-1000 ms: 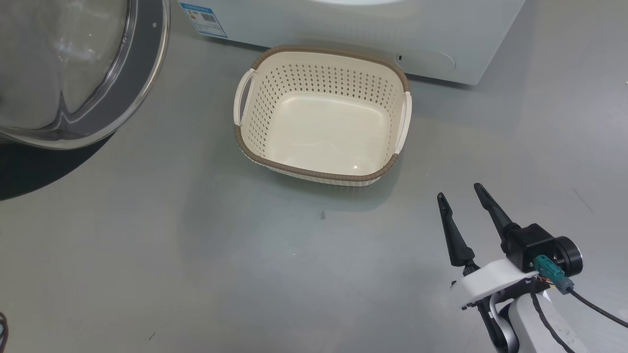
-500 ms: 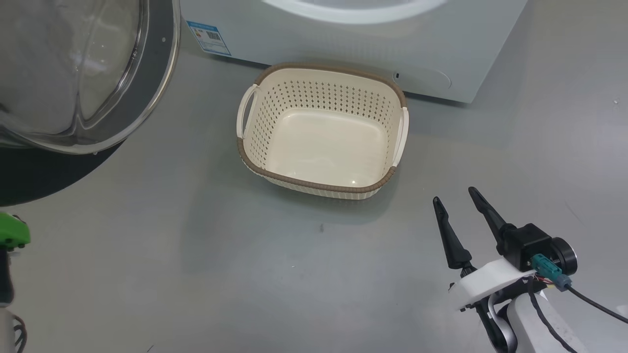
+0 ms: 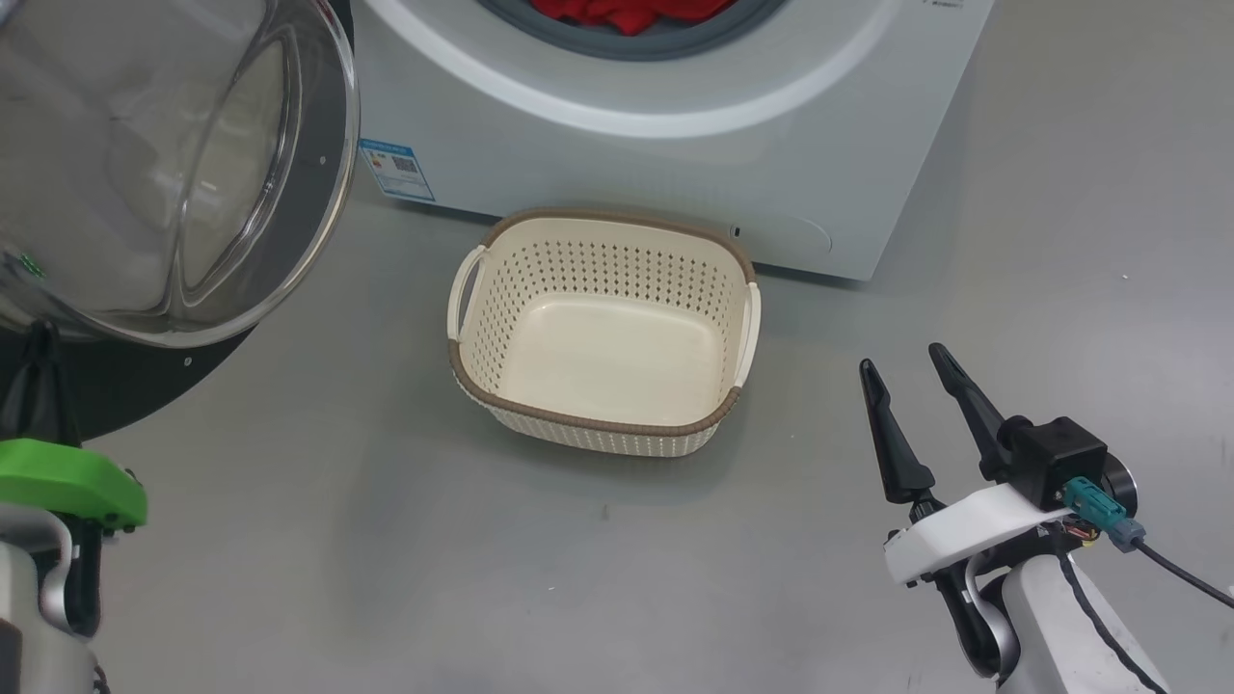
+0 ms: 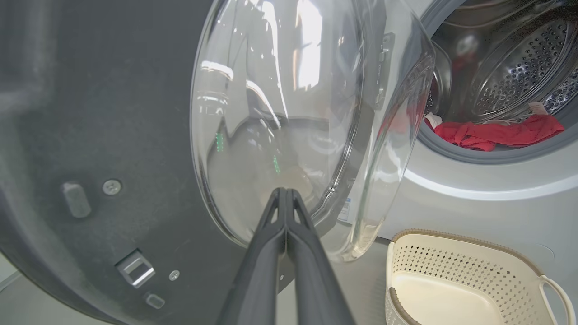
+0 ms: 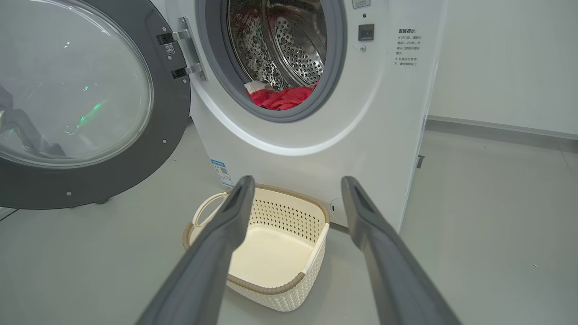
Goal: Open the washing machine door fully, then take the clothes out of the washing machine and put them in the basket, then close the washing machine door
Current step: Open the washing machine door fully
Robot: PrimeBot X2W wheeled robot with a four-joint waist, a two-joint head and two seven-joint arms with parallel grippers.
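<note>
The head view tilts up; clothes (image 3: 631,12) now show beyond the basket (image 3: 578,422), so unloading comes next (left tool (image 4: 285,192) pressed together, right tool (image 3: 901,358) spread).

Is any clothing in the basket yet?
No, the basket is empty; the red clothes lie inside the washing machine.

Clothes (image 3: 627,13) cut by top edge; printed text (image 5: 406,47) unreadable.
</note>
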